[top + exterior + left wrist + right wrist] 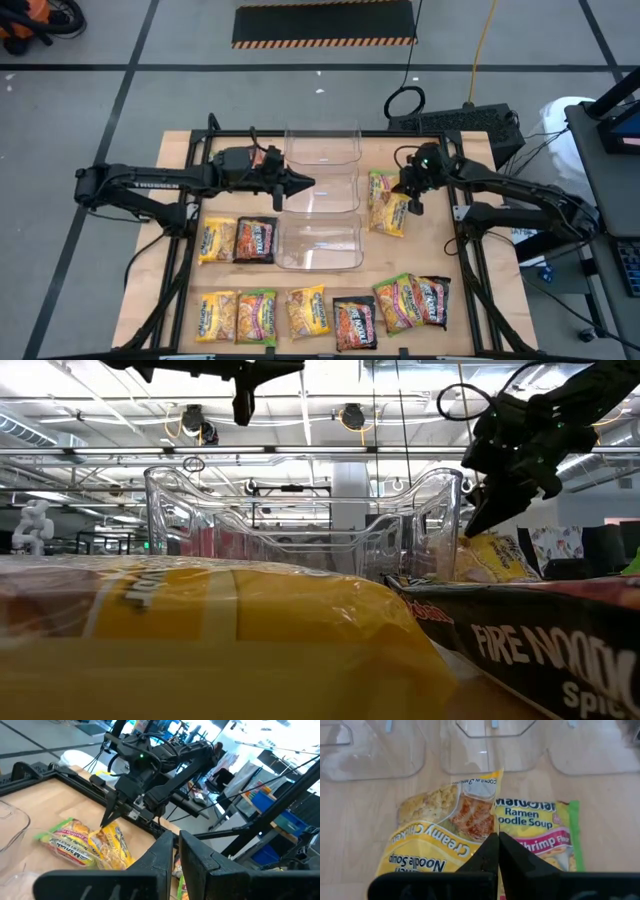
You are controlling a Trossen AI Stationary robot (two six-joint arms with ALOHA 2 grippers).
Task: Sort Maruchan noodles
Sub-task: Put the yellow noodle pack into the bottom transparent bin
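A pale wooden desk (pixel 160 255) stands on a grey tiled floor, with three clear plastic bins (pixel 320 245) in a column at its middle. The right arm reaches in from the desk's right edge, elbow bent, its claw (pixel 414 207) pointing down with fingers pressed together, the tips gripping a yellow Creamy Chicken packet (pixel 437 837) by its edge. That packet overlaps a green-edged Shrimp packet (pixel 540 827), just right of the bins. The left arm stretches level across from the left, its claw (pixel 305 183) hovering above the middle bin, fingers nearly together, holding nothing. Two packets (pixel 238 240) lie left of the nearest bin, and a row of six packets (pixel 320 312) runs along the desk's near edge.
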